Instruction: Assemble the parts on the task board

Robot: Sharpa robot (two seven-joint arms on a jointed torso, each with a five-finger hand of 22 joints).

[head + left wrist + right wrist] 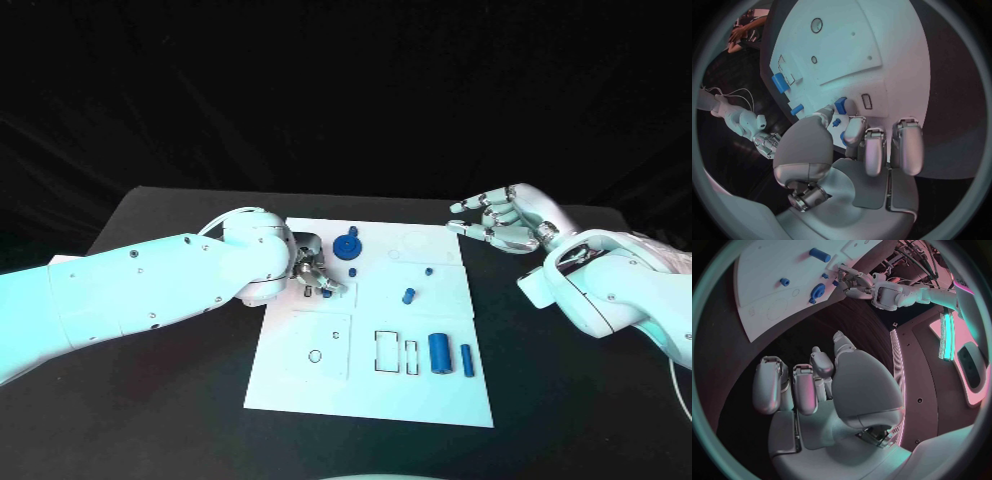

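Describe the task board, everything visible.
The task board is a flat white rectangular plate lying on the black table, divided by thin lines into panels with outlined cutouts. Small blue parts lie on it. The left hand reaches over its left edge; the right hand hovers beside its far right corner.

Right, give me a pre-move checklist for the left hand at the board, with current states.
1. Left hand over the task board: ok.
2. Small blue part at the left hand's fingertips: ok, though whether it is firmly pinched: cannot tell.
3. Right hand off the board, holding nothing, fingers apart: ok.
4. Blue round part beside the left hand, risk of a bump: cannot tell.
5. Two blue cylinders lying at the board's near right, out of the way: ok.
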